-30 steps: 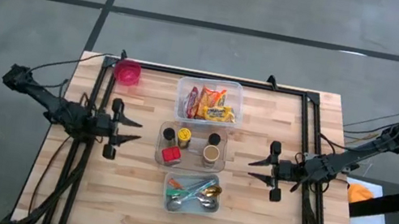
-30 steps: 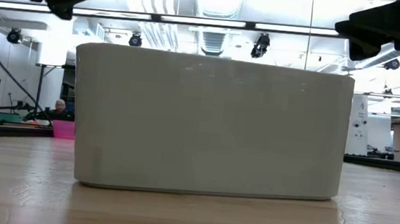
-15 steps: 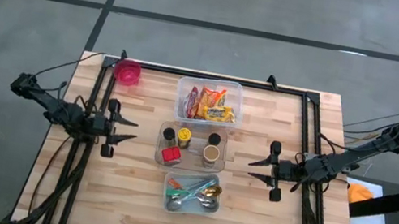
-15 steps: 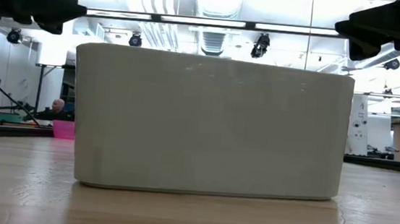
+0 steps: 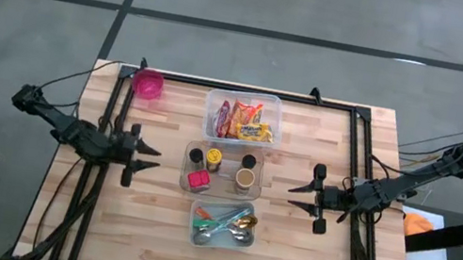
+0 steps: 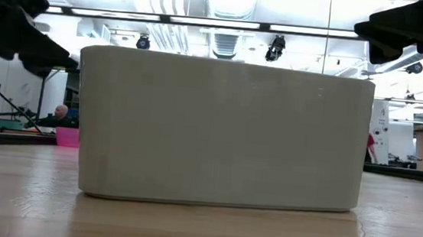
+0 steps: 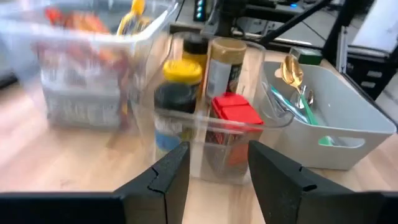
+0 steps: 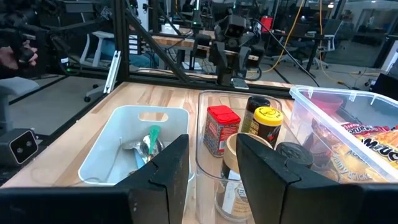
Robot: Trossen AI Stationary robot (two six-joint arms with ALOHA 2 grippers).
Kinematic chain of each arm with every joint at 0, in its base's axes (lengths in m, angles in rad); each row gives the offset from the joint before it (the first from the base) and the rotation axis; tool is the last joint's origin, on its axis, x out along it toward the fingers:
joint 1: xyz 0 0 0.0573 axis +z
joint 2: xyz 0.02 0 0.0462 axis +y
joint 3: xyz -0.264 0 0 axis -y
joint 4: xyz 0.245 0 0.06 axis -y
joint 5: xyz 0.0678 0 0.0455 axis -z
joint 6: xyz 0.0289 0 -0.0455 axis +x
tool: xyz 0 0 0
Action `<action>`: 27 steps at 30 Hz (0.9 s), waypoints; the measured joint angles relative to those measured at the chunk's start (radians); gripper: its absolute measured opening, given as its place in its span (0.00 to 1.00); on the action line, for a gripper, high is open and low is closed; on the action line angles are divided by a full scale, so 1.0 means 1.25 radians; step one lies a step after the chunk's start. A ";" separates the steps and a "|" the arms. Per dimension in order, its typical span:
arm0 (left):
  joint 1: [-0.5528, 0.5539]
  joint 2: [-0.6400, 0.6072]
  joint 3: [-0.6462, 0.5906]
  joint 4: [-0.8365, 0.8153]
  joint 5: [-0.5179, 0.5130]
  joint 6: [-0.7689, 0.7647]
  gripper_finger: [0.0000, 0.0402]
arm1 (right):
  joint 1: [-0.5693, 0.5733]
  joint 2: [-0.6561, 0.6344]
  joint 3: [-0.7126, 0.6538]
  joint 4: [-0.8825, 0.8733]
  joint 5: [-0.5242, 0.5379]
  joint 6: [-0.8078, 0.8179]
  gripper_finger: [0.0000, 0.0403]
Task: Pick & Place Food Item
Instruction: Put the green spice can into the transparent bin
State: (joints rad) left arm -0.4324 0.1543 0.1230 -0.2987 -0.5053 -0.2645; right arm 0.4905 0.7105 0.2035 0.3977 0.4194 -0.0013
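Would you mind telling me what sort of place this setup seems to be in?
Probably a robotics lab or workshop: a wooden table in a black metal frame on a concrete floor, with more workbenches and cables behind.

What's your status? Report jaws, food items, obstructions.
Left gripper open, empty, left of clear jar bin. Right gripper open, empty, on its right. Snack packets untouched in far bin. Nothing blocking.

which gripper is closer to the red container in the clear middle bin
Left. The left gripper hovers a clear gap left of the red container, which sits on that side of the bin. The right gripper waits beyond the bin's far side.
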 joint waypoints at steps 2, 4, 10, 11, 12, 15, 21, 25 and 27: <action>0.000 0.000 0.000 -0.016 -0.001 -0.044 0.41 | 0.000 0.000 0.000 0.000 0.000 0.000 0.32; 0.000 0.000 0.000 -0.016 -0.004 -0.037 0.41 | 0.000 0.000 0.000 0.000 0.000 0.000 0.32; 0.000 0.000 0.000 -0.016 -0.004 0.005 0.41 | 0.000 0.000 0.000 0.000 0.000 0.000 0.32; 0.000 0.000 0.000 -0.017 -0.004 0.004 0.41 | 0.000 0.000 0.000 0.000 0.000 0.000 0.32; 0.000 0.000 0.000 -0.017 -0.004 0.004 0.41 | 0.000 0.000 0.000 0.000 0.000 0.000 0.32; 0.000 0.000 0.000 -0.017 -0.004 0.004 0.41 | 0.000 0.000 0.000 0.000 0.000 0.000 0.32; 0.000 0.000 0.000 -0.017 -0.007 0.002 0.41 | 0.000 0.000 0.000 0.000 0.000 0.000 0.32; 0.000 0.000 0.000 -0.017 -0.007 0.002 0.41 | 0.000 0.000 0.000 0.000 0.000 0.000 0.32; 0.000 0.000 0.000 -0.017 -0.007 0.002 0.41 | 0.000 0.000 0.000 0.000 0.000 0.000 0.32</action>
State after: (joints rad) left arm -0.4320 0.1543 0.1230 -0.3200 -0.5137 -0.2619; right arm 0.4906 0.7105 0.2037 0.3979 0.4196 -0.0011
